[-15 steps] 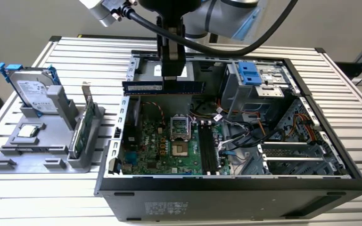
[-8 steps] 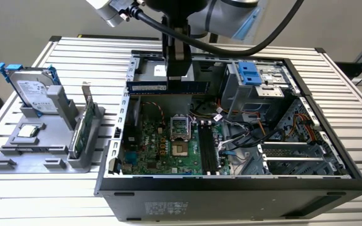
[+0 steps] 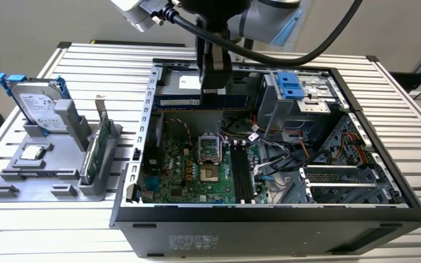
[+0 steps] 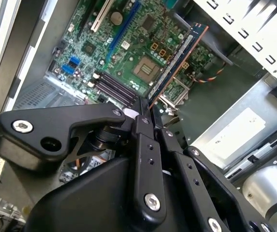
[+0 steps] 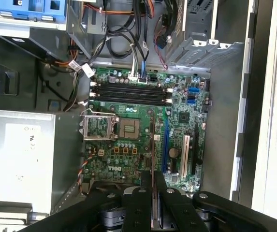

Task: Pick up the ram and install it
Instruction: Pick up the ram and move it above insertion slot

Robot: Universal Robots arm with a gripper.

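The ram (image 3: 181, 102) is clamped at its middle between the fingers of the gripper (image 3: 215, 92). It is held on edge with its length level, above the far side of the open computer case (image 3: 269, 211). It seems to hang clear of the motherboard (image 3: 188, 170), though its height is hard to judge. The dark memory slots (image 5: 131, 93) lie apart from it. The fingers hide part of the stick's middle, and the arm is cut off above. The gripper points straight down into the case.
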